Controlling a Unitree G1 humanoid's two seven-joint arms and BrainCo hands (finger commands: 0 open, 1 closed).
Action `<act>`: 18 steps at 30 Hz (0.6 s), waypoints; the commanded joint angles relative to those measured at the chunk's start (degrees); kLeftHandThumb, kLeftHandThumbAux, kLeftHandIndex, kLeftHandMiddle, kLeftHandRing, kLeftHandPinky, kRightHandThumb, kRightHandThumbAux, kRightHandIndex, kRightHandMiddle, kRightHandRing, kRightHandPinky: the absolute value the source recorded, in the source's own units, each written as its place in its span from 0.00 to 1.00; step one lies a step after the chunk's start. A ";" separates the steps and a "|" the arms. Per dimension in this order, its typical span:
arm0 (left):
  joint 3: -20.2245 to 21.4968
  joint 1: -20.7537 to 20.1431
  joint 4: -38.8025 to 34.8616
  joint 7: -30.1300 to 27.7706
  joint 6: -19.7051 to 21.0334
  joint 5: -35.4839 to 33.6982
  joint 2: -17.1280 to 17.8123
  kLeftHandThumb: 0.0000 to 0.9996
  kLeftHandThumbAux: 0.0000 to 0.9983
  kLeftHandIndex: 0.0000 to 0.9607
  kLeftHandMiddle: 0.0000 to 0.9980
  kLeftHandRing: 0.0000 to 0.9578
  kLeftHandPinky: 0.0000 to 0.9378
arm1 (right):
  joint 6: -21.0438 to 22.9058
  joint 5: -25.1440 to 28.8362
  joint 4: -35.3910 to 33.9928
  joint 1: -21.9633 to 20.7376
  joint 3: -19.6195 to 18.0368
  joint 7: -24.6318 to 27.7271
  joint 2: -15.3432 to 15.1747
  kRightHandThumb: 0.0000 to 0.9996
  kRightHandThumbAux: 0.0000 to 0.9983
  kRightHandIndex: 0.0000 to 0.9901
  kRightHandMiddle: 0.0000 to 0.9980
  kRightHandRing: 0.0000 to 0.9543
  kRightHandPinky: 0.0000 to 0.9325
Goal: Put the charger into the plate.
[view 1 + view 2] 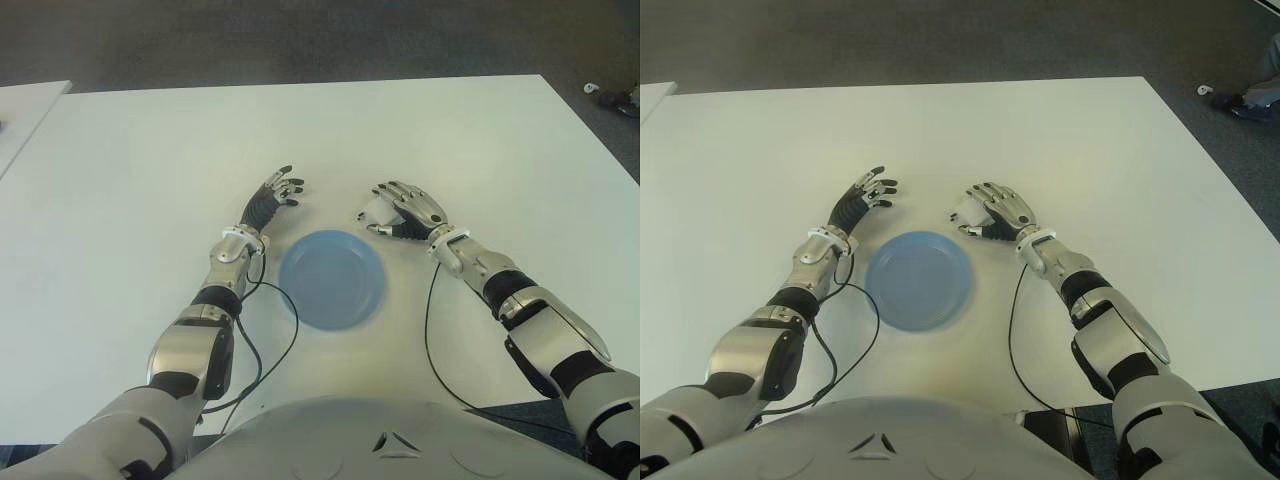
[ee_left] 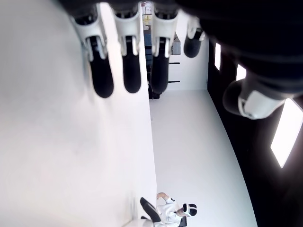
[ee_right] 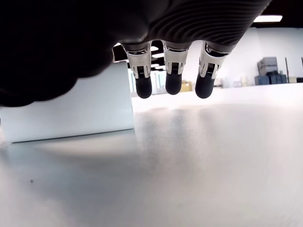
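A round blue plate (image 1: 332,278) lies on the white table (image 1: 130,180) right in front of me. Just beyond its right rim sits the white charger (image 1: 373,212), a small block that fills the side of the right wrist view (image 3: 71,106). My right hand (image 1: 405,208) hovers over it, its fingers (image 3: 173,80) hanging down beside the block without closing on it. Beyond the plate's left rim is my left hand (image 1: 274,197), fingers spread and holding nothing.
Thin black cables (image 1: 432,330) run from both wrists back along the table toward my body. A second white table (image 1: 22,108) adjoins at the far left. A person's foot (image 1: 1240,100) shows on the dark floor past the table's far right corner.
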 commanded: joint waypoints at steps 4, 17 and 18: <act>-0.01 3.65 1.42 -0.99 2.22 0.45 0.58 0.00 0.43 0.08 0.25 0.27 0.30 | 0.31 -1.91 5.91 0.35 2.14 -4.61 1.85 0.38 0.20 0.27 0.37 0.39 0.45; 0.49 4.57 -0.08 -1.47 1.00 -0.41 0.23 0.00 0.43 0.10 0.26 0.28 0.31 | 5.86 -4.88 9.68 0.39 6.12 -19.27 3.11 0.73 0.70 0.45 0.86 0.90 0.96; 0.60 4.64 -0.13 -1.52 0.80 -0.53 0.18 0.00 0.43 0.10 0.26 0.28 0.31 | 5.74 -4.88 9.83 0.38 6.31 -19.58 3.11 0.73 0.70 0.45 0.87 0.90 0.96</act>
